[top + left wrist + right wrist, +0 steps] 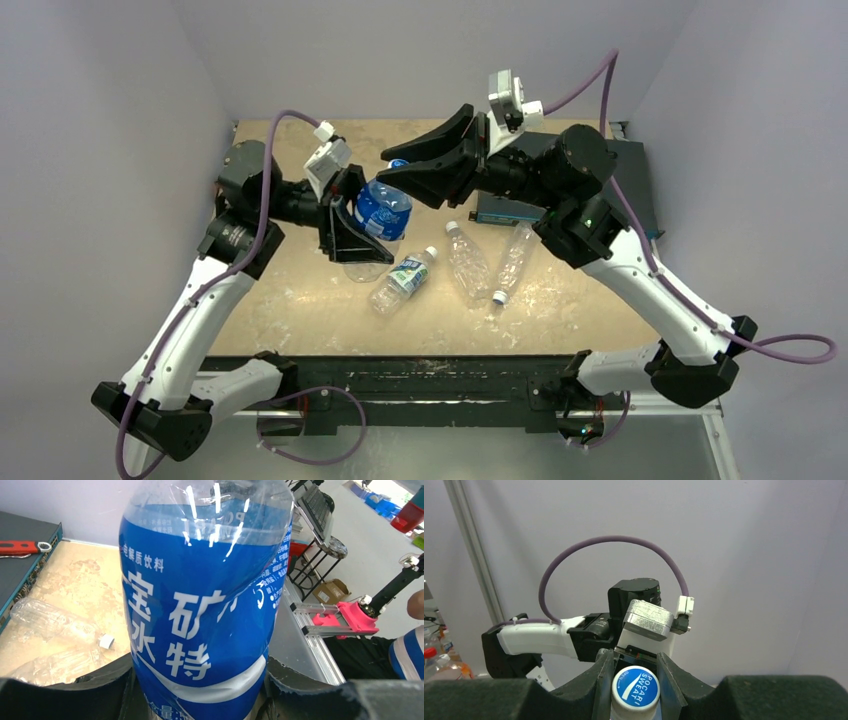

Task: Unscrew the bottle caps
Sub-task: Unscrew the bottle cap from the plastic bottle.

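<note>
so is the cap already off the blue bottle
No, the blue cap is on the neck of the blue bottle, between the fingers of the right claw.

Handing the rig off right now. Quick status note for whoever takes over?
Left claw: shut on the blue-labelled bottle.
Right claw: shut on that bottle's blue cap, which is still seated.
Lying on the table: green-labelled bottle, middle unlabelled bottle, right unlabelled bottle. Their caps appear to be on.
Done: no cap visibly off.
Left: all four caps, starting with the blue one.
</note>
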Controlling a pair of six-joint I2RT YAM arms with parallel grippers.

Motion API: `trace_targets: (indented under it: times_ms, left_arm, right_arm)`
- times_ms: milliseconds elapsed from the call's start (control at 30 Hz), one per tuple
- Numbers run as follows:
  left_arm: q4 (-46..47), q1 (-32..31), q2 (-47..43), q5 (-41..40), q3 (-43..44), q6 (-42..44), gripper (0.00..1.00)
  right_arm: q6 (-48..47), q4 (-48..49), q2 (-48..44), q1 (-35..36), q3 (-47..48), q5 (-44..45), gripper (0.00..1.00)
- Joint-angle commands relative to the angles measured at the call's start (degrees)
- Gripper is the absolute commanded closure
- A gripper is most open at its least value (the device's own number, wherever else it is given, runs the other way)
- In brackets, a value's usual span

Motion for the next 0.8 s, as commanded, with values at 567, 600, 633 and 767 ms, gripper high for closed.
trace_targets:
  times_ms: [567,600,633,767]
  left_arm:
    - [-20.4,0.5,-4.1,-35.1,4.3,37.6,0.67]
    - [-20.1,0.5,-4.3,-36.6,4.0,37.8,0.67]
    - [-19.5,0.5,-4.5,-37.9,3.4,37.8,0.67]
    - [-18.1,0.5,-4.9,-41.3,2.0,38.0,0.67]
  right_arm:
    - [2.2,-3.9,-4.9,4.5,-1.4,31.5,0.07]
    - [2.1,-4.6,-4.5,5.3,-0.4,33.8,0.07]
    - [2.2,-5.8,-3.7,6.3,0.8,36.4,0.08]
    - [2.0,-9.8,0.5,9.1,5.3,43.1,0.15]
